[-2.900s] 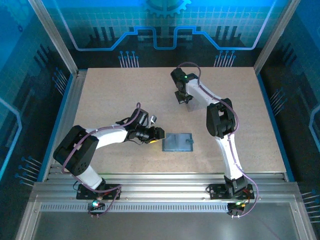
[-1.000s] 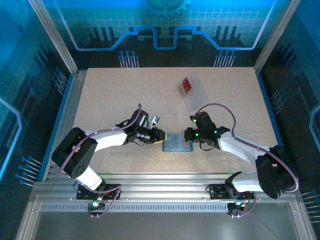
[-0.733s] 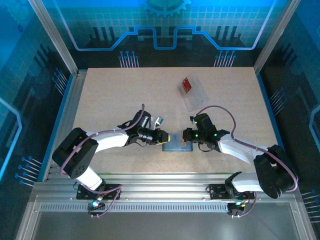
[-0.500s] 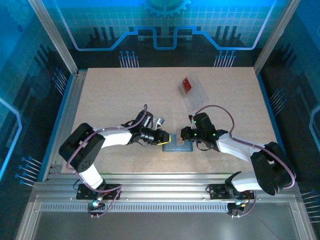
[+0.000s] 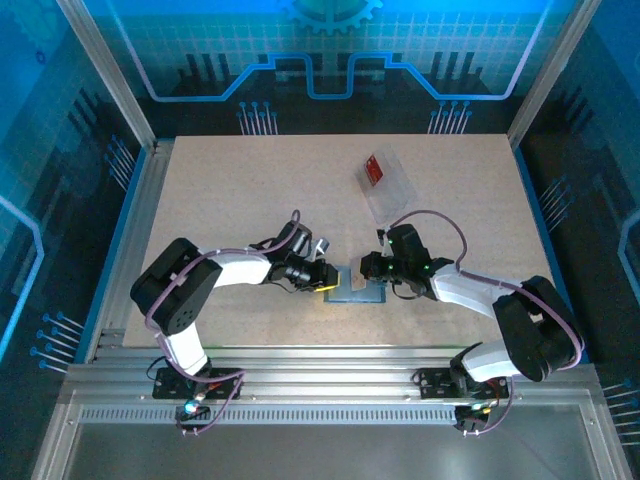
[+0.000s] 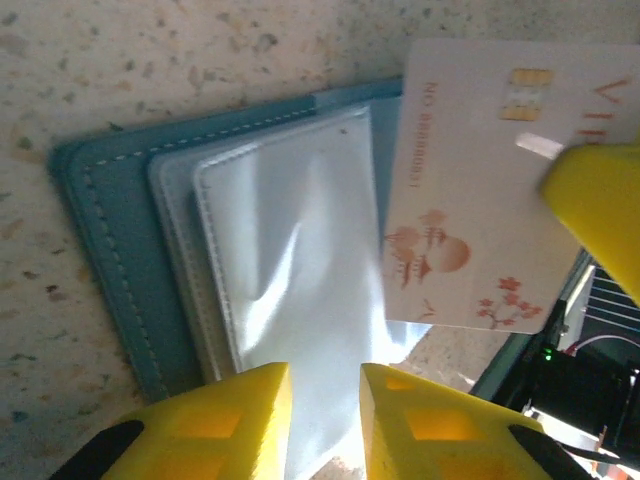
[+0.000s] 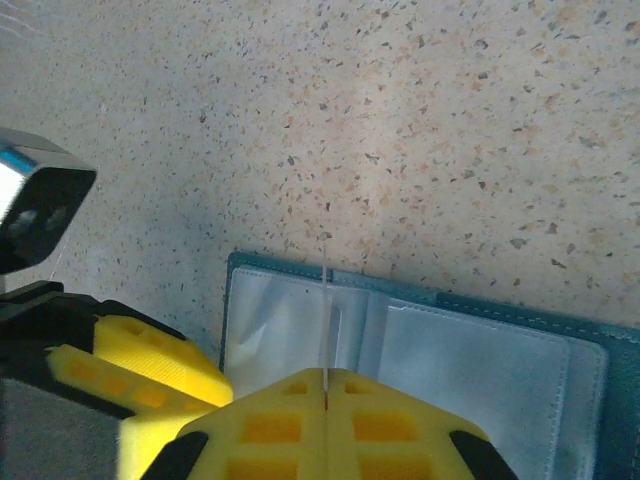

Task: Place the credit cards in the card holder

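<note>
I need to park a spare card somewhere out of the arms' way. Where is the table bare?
The table is bare far left and along its right edge beyond the clear tray. It is crowded at the card holder, where both grippers meet.

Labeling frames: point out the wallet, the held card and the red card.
wallet (image 6: 100,240), left wrist view, teal stitched cover edge.
held card (image 6: 450,210), left wrist view, pale printed face.
red card (image 5: 374,170), top view, its red face.

In my left wrist view, the pale card (image 6: 480,190) at the upper right of the frame carries a line of small print running along its left edge, too fine for me to read. At its far right edge I make out large letters beginning "VI", cut off by the frame.
</note>
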